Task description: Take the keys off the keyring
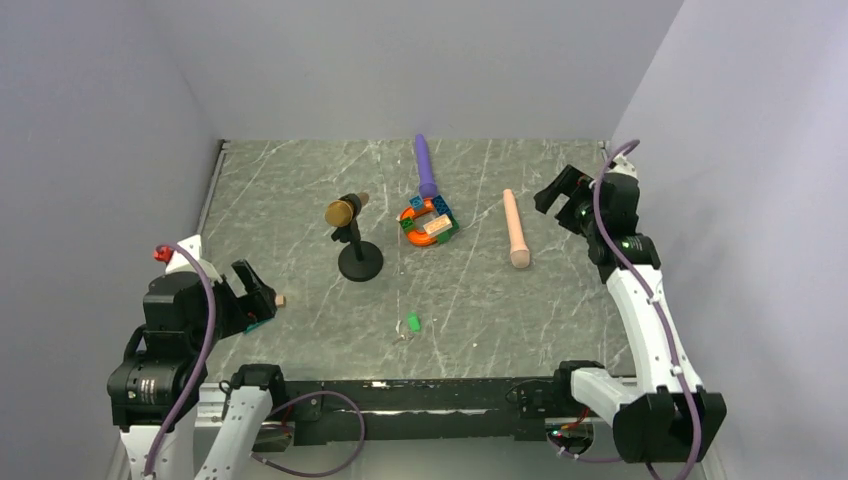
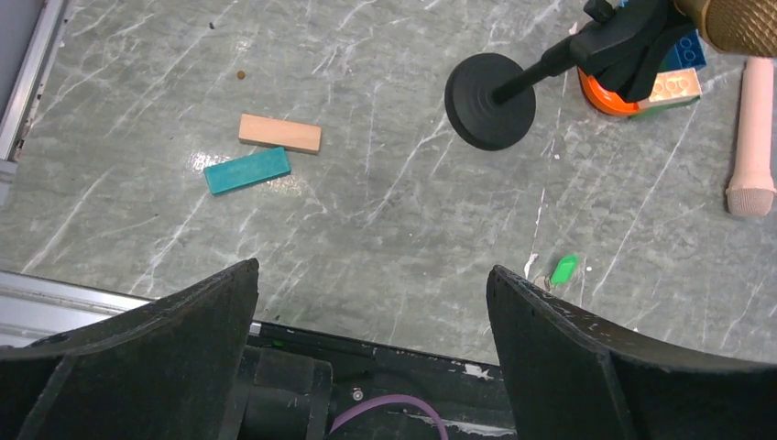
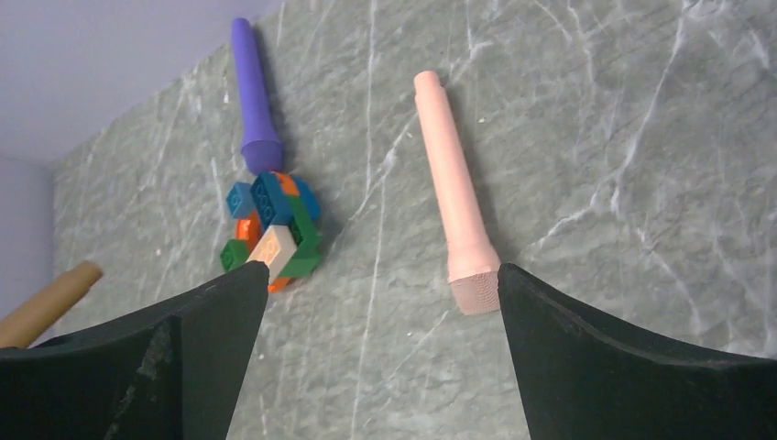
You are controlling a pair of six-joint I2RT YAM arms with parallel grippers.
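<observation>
**Inspection: key and ring on tabletop, both arms clear of them**

1. Task items. The green key [image 1: 413, 322] lies flat on the grey marble-pattern tabletop [image 1: 570, 320], near the front edge and roughly midway between the two arm bases. The keyring [image 1: 402, 336] shows only as a faint grey wire loop just beside the key on its near-left side. The frames are too coarse to tell whether the two are linked.

2. Left arm. The left fingers [image 2: 183, 335] are spread wide apart with nothing between them. They hover above the near-left part of the tabletop. In the left wrist view the key [image 2: 564, 269] sits just off the tip of the right-hand finger, not touching it.

3. Right arm. The right fingers [image 3: 605, 353] are likewise spread wide and hold nothing. They are raised at the far right side, well apart from the key.

4. Other items.
- A wooden block [image 2: 279, 133] and a teal block [image 2: 246, 170] lie close together at the left, corners nearly meeting.
- A gold-headed microphone [image 1: 342, 212] stands on a black stand with a round base [image 1: 360, 262], mid-table.
- A cluster of toy bricks [image 1: 428, 222] lies to the right of it, with a purple handle [image 1: 427, 165] at its far side.
- A pink microphone [image 1: 516, 230] lies flat to the right of the bricks, apart from them.
</observation>
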